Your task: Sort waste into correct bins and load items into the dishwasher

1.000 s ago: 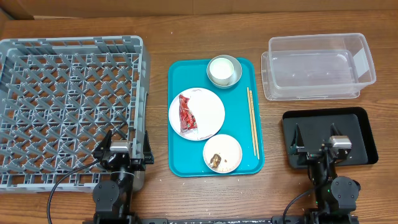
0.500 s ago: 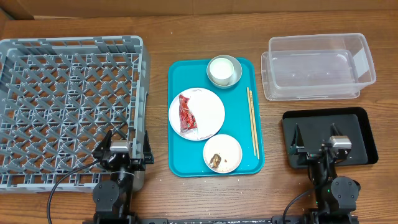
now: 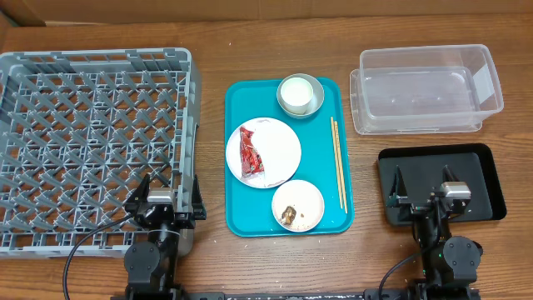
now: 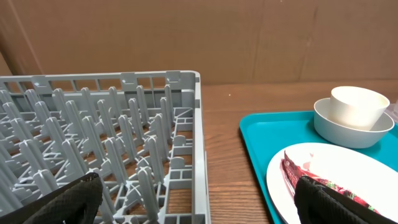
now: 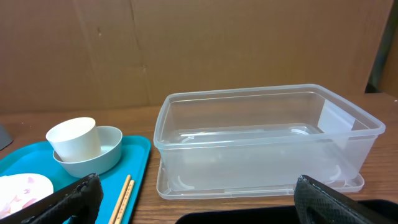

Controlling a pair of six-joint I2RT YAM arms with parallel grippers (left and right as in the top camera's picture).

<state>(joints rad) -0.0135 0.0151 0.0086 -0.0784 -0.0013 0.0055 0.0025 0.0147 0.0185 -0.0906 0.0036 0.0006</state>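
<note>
— What sits on the desk point(image 3: 208, 42), biggest first?
— One grey dish rack point(image 3: 96, 142) at left, one teal tray point(image 3: 321, 212) in the centre, one clear tub point(image 3: 429, 89) upper right, one black tray point(image 3: 479, 162) lower right.
— And on the teal tray?
— One plate point(image 3: 279, 150) under one red wrapper point(image 3: 251, 152). One bowl and one small plate: the bowl point(image 3: 315, 102) holds one cup point(image 3: 297, 89), the small plate point(image 3: 306, 198) holds brown scraps point(image 3: 289, 215). Two chopsticks point(image 3: 337, 175) lie along the right side.
— The tools?
— Left tool point(image 3: 170, 193) and right tool point(image 3: 423, 185) are both spread wide, holding nothing.
</note>
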